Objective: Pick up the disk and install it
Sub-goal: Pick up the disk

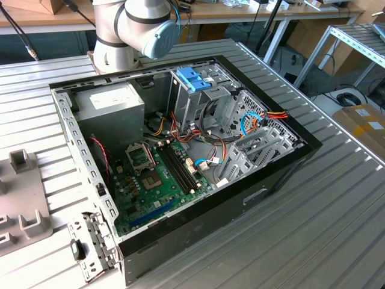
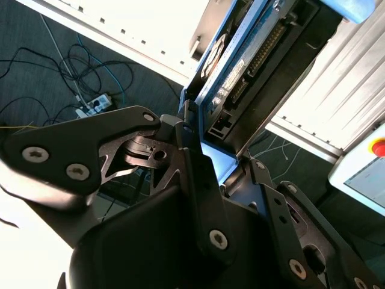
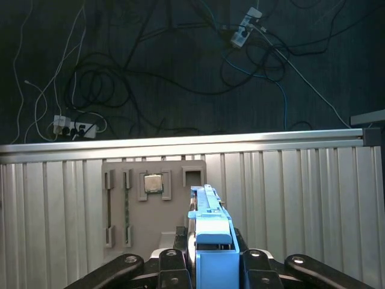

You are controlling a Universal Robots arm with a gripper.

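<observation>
In both wrist views my gripper (image 3: 210, 256) is shut on the disk (image 3: 210, 220), which it grips on edge. The first wrist view shows the disk's blue plastic carrier frame standing up between the black fingers (image 3: 171, 259), high above the ribbed metal table (image 3: 289, 198). In the second wrist view the disk (image 2: 243, 72) shows its dark connector end and blue edge, and my gripper (image 2: 219, 162) clamps its lower part. The open computer case (image 1: 289, 159) lies on its side on the table in the exterior view. Its metal drive cage with a blue handle (image 1: 194, 78) stands at the back.
Inside the case are a grey power-supply box (image 1: 111, 105), a green motherboard (image 1: 156, 177) and loose coloured cables (image 1: 264, 117). A grey parts tray (image 3: 153, 208) holds a processor chip (image 3: 153, 183) and a memory stick (image 3: 126, 205). The arm's base (image 1: 135, 27) stands behind the case. Cables litter the floor (image 3: 180, 72).
</observation>
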